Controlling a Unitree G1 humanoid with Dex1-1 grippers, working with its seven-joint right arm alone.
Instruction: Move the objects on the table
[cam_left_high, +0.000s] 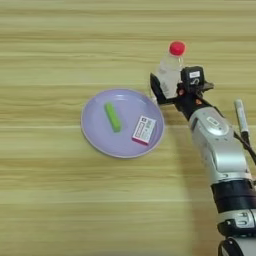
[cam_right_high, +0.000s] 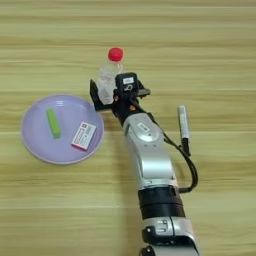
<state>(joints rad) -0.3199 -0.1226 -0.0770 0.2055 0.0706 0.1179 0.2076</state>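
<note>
The right tool (cam_left_high: 169, 91) is open around the lower body of the clear plastic bottle with a red cap (cam_left_high: 171, 69), standing upright on the light wooden table (cam_left_high: 60, 200) just beside a round lilac plate (cam_left_high: 95, 135). On the plate lie a small green bar (cam_left_high: 113, 117) and a small white-and-red card (cam_left_high: 144, 130). The slim grey-white marker pen with a black end (cam_right_high: 184, 128) lies right of the silver forearm (cam_right_high: 150, 160).

The place looks like a robot test bench or lab. A plain wooden surface (cam_left_high: 60, 200) fills the whole view, and only a few small unrelated things lie on it: a purple plate (cam_left_high: 95, 135), a bottle (cam_left_high: 170, 70), a marker pen (cam_right_high: 183, 127). No room is visible.
</note>
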